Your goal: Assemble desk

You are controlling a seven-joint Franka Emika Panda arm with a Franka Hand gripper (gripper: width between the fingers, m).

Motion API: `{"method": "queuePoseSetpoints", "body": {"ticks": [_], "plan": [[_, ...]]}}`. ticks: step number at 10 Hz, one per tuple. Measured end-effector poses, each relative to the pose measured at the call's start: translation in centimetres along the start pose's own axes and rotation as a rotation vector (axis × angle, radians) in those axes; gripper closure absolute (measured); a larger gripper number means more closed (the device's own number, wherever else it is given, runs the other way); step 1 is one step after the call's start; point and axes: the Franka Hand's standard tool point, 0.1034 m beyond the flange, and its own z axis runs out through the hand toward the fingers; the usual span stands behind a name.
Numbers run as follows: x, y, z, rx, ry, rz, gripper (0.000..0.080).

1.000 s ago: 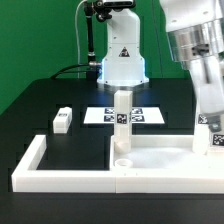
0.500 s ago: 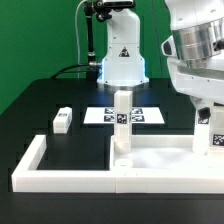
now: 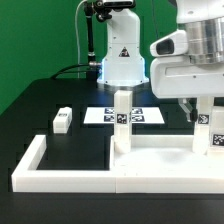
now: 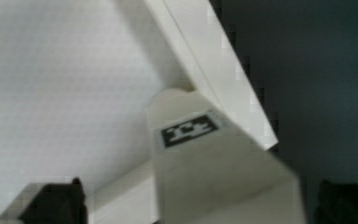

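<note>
The white desk tabletop (image 3: 160, 160) lies flat inside the corner of the border wall. Three white legs stand upright in its sockets: one at the middle (image 3: 121, 122) and two at the exterior view's right (image 3: 214, 130), each with a square tag. A fourth leg (image 3: 62, 120) lies loose on the black table at the left. My gripper (image 3: 198, 108) hangs open around the upper part of a leg at the right and is not touching it. In the wrist view the gripper (image 4: 197, 205) has its dark fingertips (image 4: 51, 202) wide apart, with the tagged leg (image 4: 197, 150) below between them and the tabletop (image 4: 51, 90) beside it.
The long low white border wall (image 3: 28, 162) encloses the work area at the front and sides. The marker board (image 3: 140, 115) lies flat behind the middle leg. The robot base (image 3: 122, 60) stands at the back.
My gripper has opened wider around a leg at the right. The leg stays standing in its socket.
</note>
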Motion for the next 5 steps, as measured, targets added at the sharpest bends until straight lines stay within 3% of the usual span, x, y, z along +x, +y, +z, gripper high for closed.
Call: {"method": "queuePoseSetpoints", "body": {"ticks": [1, 2, 3, 4, 5], "plan": [[0.06, 0.08, 0.01, 0.000, 0.001, 0.031, 0.0150], [0.20, 0.24, -0.02, 0.000, 0.002, 0.033, 0.0283], [0.19, 0.22, -0.01, 0.002, 0.002, 0.086, 0.0283], [0.14, 0.24, 0.02, 0.000, 0.000, 0.183, 0.0420], [0.05, 0.27, 0.04, -0.002, -0.003, 0.236, 0.0497]]}}
